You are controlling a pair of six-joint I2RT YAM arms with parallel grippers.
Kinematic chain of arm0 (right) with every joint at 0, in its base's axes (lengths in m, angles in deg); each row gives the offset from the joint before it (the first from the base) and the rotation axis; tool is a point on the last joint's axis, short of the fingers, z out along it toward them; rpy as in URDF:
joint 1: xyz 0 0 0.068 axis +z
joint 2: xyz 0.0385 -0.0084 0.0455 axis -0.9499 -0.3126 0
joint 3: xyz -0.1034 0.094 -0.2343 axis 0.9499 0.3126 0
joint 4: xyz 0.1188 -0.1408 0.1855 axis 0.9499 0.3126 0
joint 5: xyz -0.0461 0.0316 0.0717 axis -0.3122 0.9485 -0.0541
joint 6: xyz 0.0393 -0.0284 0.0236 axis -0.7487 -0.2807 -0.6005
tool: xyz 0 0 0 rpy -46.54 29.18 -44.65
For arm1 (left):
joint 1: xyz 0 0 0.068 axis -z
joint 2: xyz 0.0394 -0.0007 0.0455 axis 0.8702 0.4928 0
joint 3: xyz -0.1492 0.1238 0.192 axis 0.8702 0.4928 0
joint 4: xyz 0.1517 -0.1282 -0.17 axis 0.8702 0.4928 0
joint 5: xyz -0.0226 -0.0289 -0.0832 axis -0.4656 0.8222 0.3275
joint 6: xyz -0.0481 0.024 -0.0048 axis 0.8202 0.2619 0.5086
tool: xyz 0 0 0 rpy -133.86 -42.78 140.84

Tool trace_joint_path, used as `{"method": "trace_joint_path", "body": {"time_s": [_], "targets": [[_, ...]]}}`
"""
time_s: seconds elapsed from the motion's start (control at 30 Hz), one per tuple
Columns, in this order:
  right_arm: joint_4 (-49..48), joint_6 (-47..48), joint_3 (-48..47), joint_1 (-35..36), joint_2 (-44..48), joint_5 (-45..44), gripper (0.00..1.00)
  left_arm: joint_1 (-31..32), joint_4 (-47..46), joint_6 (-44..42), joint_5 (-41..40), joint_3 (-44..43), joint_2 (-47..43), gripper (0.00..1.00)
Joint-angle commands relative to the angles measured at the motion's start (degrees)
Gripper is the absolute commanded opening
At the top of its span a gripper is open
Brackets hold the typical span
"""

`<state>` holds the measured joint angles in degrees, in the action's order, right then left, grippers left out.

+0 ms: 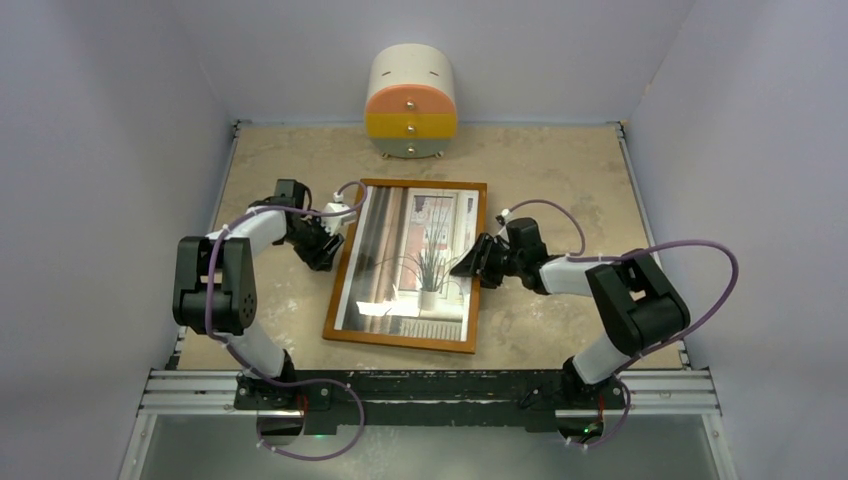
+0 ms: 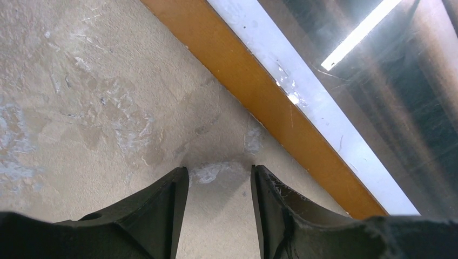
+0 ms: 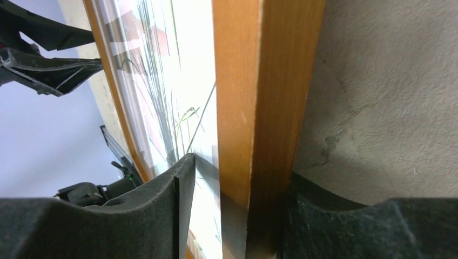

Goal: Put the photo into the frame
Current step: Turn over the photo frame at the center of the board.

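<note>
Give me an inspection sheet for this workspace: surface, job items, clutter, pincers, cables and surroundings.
Surface: beige mottled table, with scuffed pale patches.
Job's things: the frame lies with its right side slightly raised; the photo sits inside its rails, picture side up.
Clutter: rounded drawer unit at the far edge, apart from the frame.
Pincers: left pincer open over bare table beside the frame's left rail, holding nothing; right pincer straddles the right rail, one finger on the pane side, one outside.
Cables: purple cables loop along both arms.
Surroundings: pale walls on three sides; metal rail at the near edge.
</note>
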<state>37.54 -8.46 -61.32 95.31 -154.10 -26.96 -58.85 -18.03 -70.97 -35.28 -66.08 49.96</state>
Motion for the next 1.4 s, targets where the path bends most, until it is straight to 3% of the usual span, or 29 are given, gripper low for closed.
{"method": "trace_joint_path", "body": {"time_s": [0.0,0.2,0.3,0.53,0.7,0.83,0.93,1.03,1.2,1.37], "targets": [[7.8,5.3,1.2,-0.3,-0.7,-4.1,0.55,-0.3,-1.1,-1.4,-0.1,2.9,1.2,0.49],[15.3,7.7,-2.2,-0.3,-0.1,-9.0,0.79,-0.3,-0.5,-1.0,1.7,3.4,0.2,0.49],[22.2,8.9,-5.4,-0.3,0.5,-14.7,0.98,-0.3,0.3,-0.5,2.3,3.1,-1.2,0.51],[35.3,8.8,-10.3,-0.4,5.1,-28.5,0.99,-0.5,-1.5,3.5,3.1,1.8,-5.0,0.84],[41.8,10.6,-14.3,-0.5,9.9,-41.3,0.99,-1.5,-6.0,8.7,4.2,1.0,-6.8,0.9],[39.8,11.7,-16.0,-1.5,14.5,-50.3,0.99,-4.7,-17.7,16.4,6.3,3.9,-10.0,0.92],[30.8,13.3,-11.4,-1.8,17.1,-66.0,0.99,-5.0,-34.9,25.1,-1.0,10.2,-12.9,0.93],[5.9,23.9,1.5,-1.9,21.4,-77.1,0.99,-5.0,-48.0,27.1,-2.6,16.3,-14.5,0.94],[-22.2,34.4,13.7,-3.8,24.8,-78.1,0.99,-5.1,-70.4,31.8,-5.3,29.8,-16.5,0.95],[-40.4,40.3,19.1,-7.4,19.3,-75.8,0.99,-5.0,-91.1,31.6,-7.0,40.5,-15.8,0.95]]}}
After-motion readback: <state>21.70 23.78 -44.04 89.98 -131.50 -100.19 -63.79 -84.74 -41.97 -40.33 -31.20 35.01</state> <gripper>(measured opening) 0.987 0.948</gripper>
